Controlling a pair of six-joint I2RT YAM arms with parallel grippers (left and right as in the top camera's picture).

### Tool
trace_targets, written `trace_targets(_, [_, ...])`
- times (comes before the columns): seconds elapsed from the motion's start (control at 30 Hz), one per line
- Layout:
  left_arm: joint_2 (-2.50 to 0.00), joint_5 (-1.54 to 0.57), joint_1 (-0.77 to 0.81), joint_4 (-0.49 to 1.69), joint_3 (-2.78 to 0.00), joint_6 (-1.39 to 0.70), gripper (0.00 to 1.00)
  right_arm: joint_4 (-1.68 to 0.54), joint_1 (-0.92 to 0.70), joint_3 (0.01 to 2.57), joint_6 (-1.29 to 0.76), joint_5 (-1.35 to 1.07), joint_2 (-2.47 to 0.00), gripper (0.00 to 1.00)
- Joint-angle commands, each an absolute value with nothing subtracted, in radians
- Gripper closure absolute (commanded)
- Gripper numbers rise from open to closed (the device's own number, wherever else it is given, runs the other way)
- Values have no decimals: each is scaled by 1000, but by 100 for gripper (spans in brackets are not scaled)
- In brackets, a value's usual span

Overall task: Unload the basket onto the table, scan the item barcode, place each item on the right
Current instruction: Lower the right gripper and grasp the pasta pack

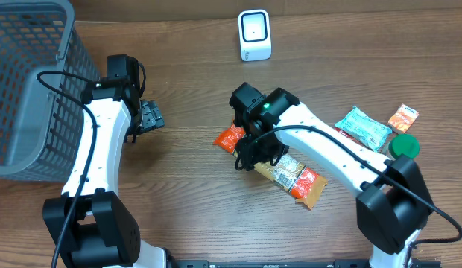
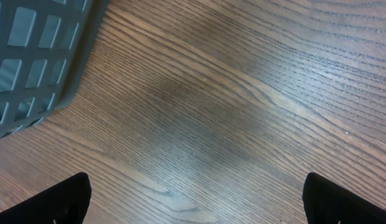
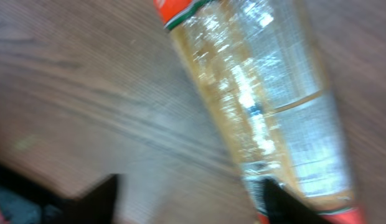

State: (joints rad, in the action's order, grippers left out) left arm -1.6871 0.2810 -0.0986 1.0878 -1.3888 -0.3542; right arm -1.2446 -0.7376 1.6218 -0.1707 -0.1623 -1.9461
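The long snack pack (image 1: 296, 179) lies flat on the table (image 1: 194, 216), slanting from near-right to far-left. Its ends are orange, its middle see-through. The right gripper (image 1: 253, 155) hangs over it, fingers apart. Bare wood lies left. The left gripper (image 1: 150, 117) is spread wide beside the basket (image 1: 30, 89). The scanner (image 1: 255, 35) stands farthest back

I see the long packet (image 1: 299, 179), clear-bodied with orange-red ends, lying flat and slantwise in the middle of the table (image 1: 194, 208). The white scanner (image 1: 255, 35) sits well apart, at the far side.
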Motion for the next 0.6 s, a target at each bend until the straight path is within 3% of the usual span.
trace_targets(0.0, [-1667,287,-94,1088,-1407,-329,0,-1212,-733,1639,-118,23,-1919,0])
trace_targets(0.13, [-1667,287,-94,1088,-1407,-329,0,-1159,-730,1639,-117,76,-1919,0])
trace_targets(0.3, [-1667,287,-94,1087,-1407,-329,0,-1168,-738,1637,91,-5,-1921,1])
trace_targets(0.57, [-1667,287,-94,1088,-1407,-329,0,-1106,-799,1584,166,24,-1932,1])
